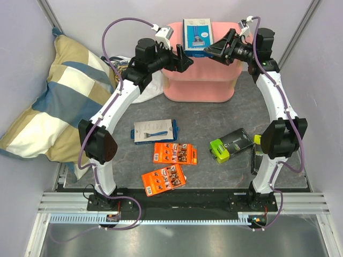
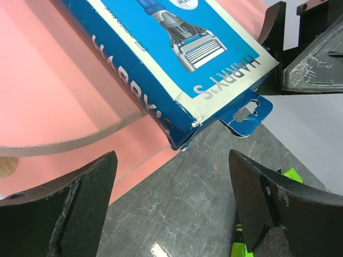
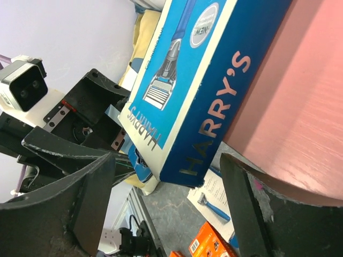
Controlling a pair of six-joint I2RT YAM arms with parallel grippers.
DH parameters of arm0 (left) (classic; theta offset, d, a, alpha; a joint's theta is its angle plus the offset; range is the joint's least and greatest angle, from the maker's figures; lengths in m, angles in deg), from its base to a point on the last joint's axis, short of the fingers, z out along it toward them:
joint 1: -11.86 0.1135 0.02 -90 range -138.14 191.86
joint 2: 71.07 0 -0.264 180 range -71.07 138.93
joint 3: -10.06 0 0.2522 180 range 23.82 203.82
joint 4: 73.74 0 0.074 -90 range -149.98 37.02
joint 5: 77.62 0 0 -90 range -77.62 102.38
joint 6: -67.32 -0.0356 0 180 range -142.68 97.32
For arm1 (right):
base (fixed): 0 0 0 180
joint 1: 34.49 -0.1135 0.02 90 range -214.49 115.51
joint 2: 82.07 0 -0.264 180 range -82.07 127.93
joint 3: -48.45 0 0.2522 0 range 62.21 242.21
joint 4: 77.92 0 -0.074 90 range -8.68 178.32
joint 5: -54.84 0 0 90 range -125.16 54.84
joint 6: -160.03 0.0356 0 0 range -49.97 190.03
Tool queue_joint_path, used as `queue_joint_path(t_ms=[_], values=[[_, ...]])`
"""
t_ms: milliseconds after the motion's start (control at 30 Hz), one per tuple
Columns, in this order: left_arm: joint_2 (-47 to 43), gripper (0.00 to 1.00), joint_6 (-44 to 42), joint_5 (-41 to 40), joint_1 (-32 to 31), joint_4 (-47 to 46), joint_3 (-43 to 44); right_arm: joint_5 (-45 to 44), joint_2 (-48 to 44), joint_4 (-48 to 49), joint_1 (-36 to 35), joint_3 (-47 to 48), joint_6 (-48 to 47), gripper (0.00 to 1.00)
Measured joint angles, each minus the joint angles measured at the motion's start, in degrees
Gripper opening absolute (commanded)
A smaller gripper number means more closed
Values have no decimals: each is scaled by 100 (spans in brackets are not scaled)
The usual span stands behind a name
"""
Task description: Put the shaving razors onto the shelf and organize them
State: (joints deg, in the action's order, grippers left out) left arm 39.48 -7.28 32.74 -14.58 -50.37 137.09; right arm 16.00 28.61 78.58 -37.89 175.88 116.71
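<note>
Top external view, far edge of tabletop [image 1: 214, 115]: blue box [image 1: 197, 33] flat on pink shelf [image 1: 198, 91] top board, near end overhanging. Left pincer [image 1: 186, 56] and right pincer [image 1: 210, 51] spread wide, pinching nothing, flanking that end. Could knock it off with a careless nudge.

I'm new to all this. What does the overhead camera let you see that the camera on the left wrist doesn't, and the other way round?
Only the overhead view: the pillow, and the white box, orange cards and lime-green-and-black box lying on the table.
Only the left wrist view: the HARRY'S lettering on the blue box and its hang tab jutting past the shelf board's edge.
Both: the blue box on top of the shelf, with the left gripper and right gripper open beside it.
</note>
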Motion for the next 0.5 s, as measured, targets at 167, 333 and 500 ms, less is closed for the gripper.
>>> queue_joint_path(t_ms=[167,333,500], values=[[-170,98,0,98,0,-247,-442,-190,-269,-35,103,-332,-120,98],[-643,99,0,129,0,-542,-1427,-505,-614,-83,260,-879,-273,98],[-1432,100,2,103,0,-986,-2704,-796,-1086,-212,337,-1799,-501,98]])
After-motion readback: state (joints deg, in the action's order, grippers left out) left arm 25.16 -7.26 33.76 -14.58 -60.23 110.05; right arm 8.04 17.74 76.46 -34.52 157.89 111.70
